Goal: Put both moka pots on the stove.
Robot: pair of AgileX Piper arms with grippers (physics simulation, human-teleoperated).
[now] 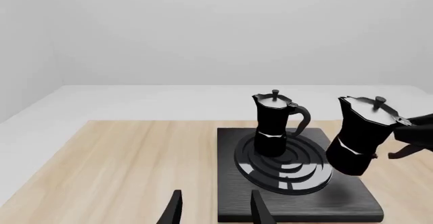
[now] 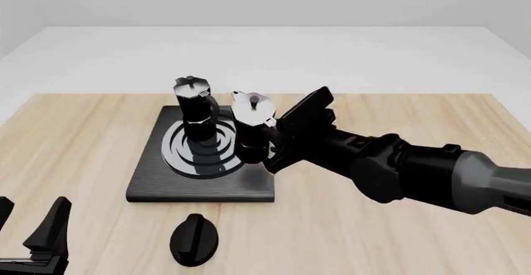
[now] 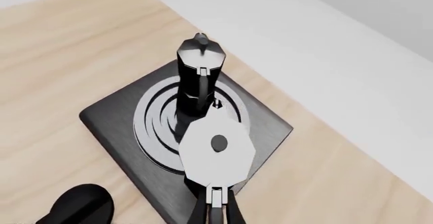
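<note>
One moka pot stands upright on the rings of the stove; the left wrist view shows the same moka pot and stove. The second moka pot leans tilted over the stove's right part, and whether its base touches I cannot tell. My right gripper is shut on its handle; the right wrist view looks down on that pot's silvery lid. My left gripper stands open and holds nothing, near the table's front left corner, well short of the stove.
A black oval knob lies on the wooden table just in front of the stove. The right arm stretches across the table's right half. A white floor lies beyond the table's far edge.
</note>
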